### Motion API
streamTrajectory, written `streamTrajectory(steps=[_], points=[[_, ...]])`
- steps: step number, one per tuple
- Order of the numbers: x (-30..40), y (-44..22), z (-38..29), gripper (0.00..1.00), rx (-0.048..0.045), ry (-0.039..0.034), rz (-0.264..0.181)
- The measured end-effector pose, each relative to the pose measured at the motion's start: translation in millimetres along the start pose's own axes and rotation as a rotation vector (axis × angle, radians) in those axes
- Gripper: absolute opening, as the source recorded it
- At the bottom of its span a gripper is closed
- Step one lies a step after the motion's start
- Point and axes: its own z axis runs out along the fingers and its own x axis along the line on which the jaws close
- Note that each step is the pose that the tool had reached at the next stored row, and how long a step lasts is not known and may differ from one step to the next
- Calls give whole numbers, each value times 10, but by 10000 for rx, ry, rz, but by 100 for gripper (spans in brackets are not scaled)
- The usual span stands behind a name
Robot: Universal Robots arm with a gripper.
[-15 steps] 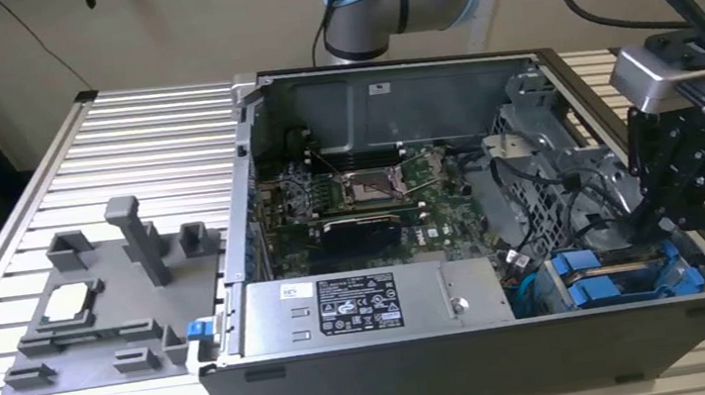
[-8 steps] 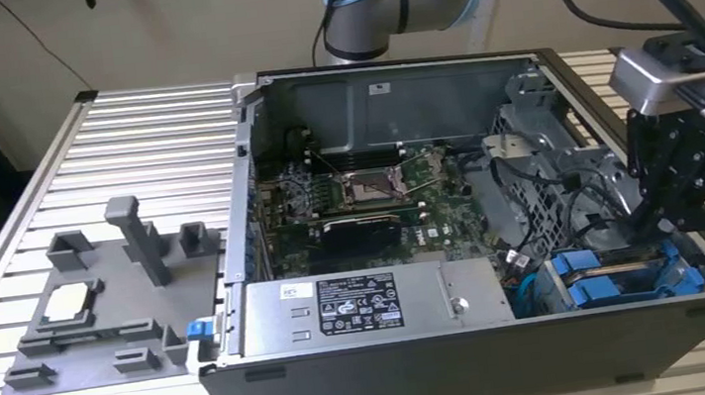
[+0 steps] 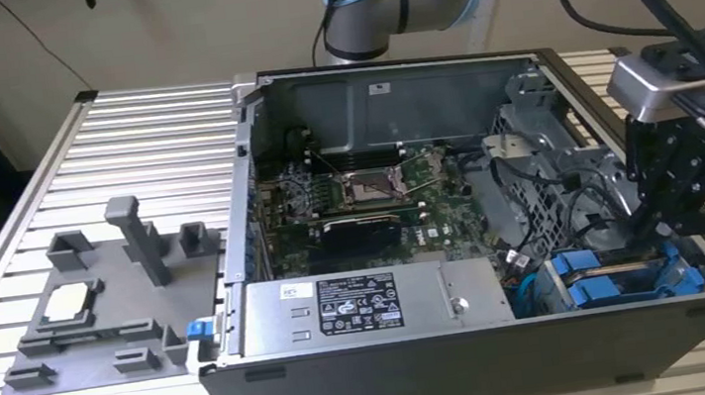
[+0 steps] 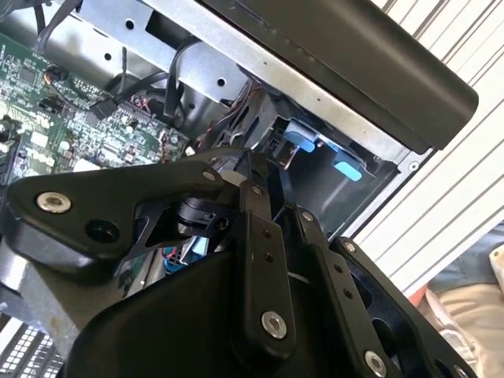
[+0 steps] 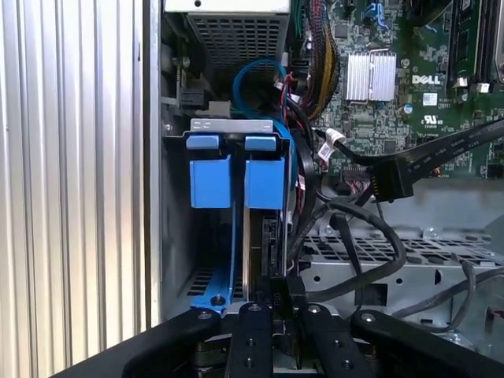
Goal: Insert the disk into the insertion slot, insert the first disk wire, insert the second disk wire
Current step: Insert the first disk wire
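The disk (image 5: 256,236) stands edge-on in its blue carrier inside the insertion slot (image 5: 235,124) of the grey drive cage. In the exterior view its blue frame (image 3: 602,287) shows at the case's lower right corner. My gripper (image 5: 282,290) sits at the disk's near edge, shut on a small black wire plug (image 5: 285,282) whose black cable (image 5: 394,256) loops away toward the cage. The exterior view has the gripper (image 3: 659,232) reaching down into that corner. In the second wrist view the fingers (image 4: 256,205) lie pressed together.
A second blue carrier tab (image 5: 210,181) sits beside the disk. Black and coloured cables (image 5: 315,71) crowd the gap between cage and motherboard (image 5: 394,47). The power supply (image 3: 358,306) lies beside the bay. A grey fixture plate (image 3: 99,306) rests on the slatted table at the exterior view's left.
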Motion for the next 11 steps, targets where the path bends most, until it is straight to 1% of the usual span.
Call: streamTrajectory(steps=[11], points=[[0,-4,28,19,-5,1,246]])
